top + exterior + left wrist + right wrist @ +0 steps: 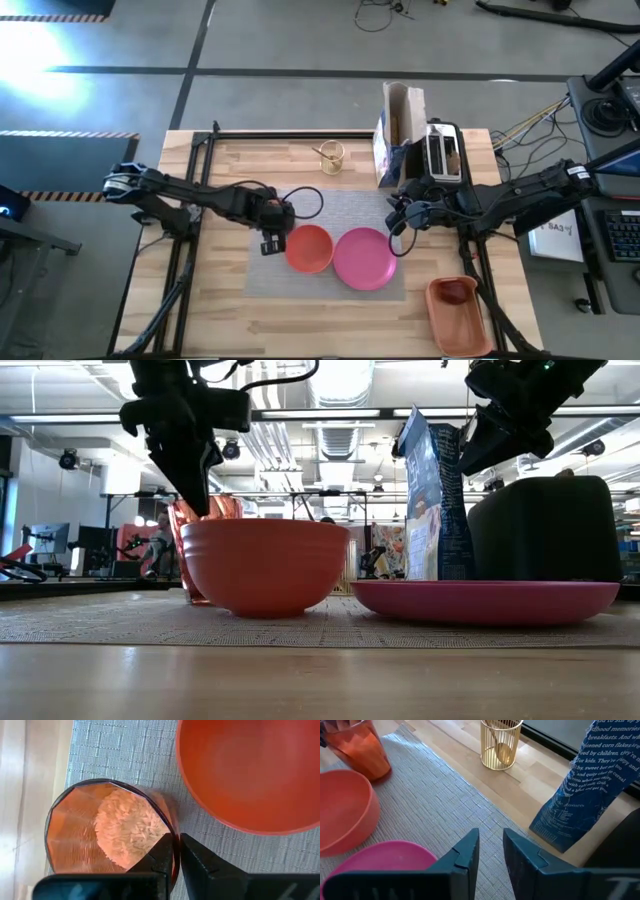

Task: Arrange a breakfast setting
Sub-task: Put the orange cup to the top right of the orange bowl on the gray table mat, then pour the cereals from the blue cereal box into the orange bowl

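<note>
While the high view shows the left gripper [272,238] over the mat's [350,205] left edge, just beside the orange bowl [309,248], the pink plate [364,258] sits touching the bowl on its right; right gripper [402,213] hangs near the plate's far side, in front of the toaster [443,152] and cereal bag [398,130]. Gold wire holder [330,157] is off the mat at the back, tray [459,316] at the near right corner. Low view: left gripper [190,455] comes down behind the bowl [265,565], the cup [200,550] only partly visible behind it; plate [485,600] flat on the mat. Left wrist view: fingers [162,860] pinched together on the cup's [107,832] rim, one inside, one outside, cup base on the mat [125,750] close to the bowl [250,770]. Right wrist view: right gripper [491,847] empty, jaws nearly closed with a narrow gap, above the mat [440,795]; spoon [501,747] stands in the holder [500,742]. Looks like the cup placement step. To do it well: confirm the cup stands flat, open slowly, lift straight up so the inner finger clears the rim without tipping it into the bowl.
</note>
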